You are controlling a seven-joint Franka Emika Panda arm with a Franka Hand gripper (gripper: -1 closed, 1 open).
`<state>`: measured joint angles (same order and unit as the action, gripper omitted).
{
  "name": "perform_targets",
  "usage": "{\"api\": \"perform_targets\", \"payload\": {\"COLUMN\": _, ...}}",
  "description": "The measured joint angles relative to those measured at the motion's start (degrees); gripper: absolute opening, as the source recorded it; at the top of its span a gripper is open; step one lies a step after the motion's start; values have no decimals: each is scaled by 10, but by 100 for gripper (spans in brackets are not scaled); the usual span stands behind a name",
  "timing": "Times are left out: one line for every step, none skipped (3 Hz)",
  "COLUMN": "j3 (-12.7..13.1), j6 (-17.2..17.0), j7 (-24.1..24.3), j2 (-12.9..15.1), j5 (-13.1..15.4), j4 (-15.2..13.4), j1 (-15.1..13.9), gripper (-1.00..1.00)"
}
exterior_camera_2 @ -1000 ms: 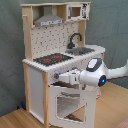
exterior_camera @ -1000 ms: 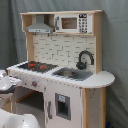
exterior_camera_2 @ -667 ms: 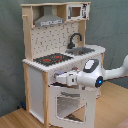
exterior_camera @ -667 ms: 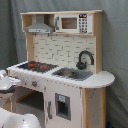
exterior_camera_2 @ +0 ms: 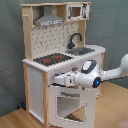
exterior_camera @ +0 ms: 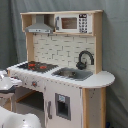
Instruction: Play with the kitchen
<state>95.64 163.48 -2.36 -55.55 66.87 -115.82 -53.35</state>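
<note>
We see the toy play kitchen (exterior_camera: 60,70) (exterior_camera_2: 60,60) standing on the wood floor against a grey curtain (exterior_camera: 116,45). Our gripper (exterior_camera_2: 61,80) sits at its front panel just above the open oven door (exterior_camera_2: 70,105). We cannot tell its fingers' spacing.

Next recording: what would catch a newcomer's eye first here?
The tall toy kitchen fills both exterior views, its black-red hob beside the sink with the black faucet. In the second exterior view the white robot arm reaches in from the second exterior view's right, its claw at the open oven door.
</note>
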Motion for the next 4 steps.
{"api": "perform_targets", "payload": {"j3": 6, "j6": 0, "j7": 0, "j2": 0, "j5": -2, "j4": 15, "j1": -5, "gripper": -100}}
{"api": "perform_targets", "payload": {"j3": 6, "j6": -2, "j7": 58, "j2": 0, "j5": -3, "j4": 15, "j1": -6, "gripper": -100}}
{"api": "perform_targets", "payload": {"j3": 6, "j6": -2, "j7": 111, "j2": 0, "j5": -28, "j4": 14, "j1": -5, "gripper": -100}}
{"api": "perform_targets", "payload": {"j3": 7, "j6": -2, "j7": 145, "j2": 0, "j5": -79, "j4": 12, "j1": -5, "gripper": -100}}
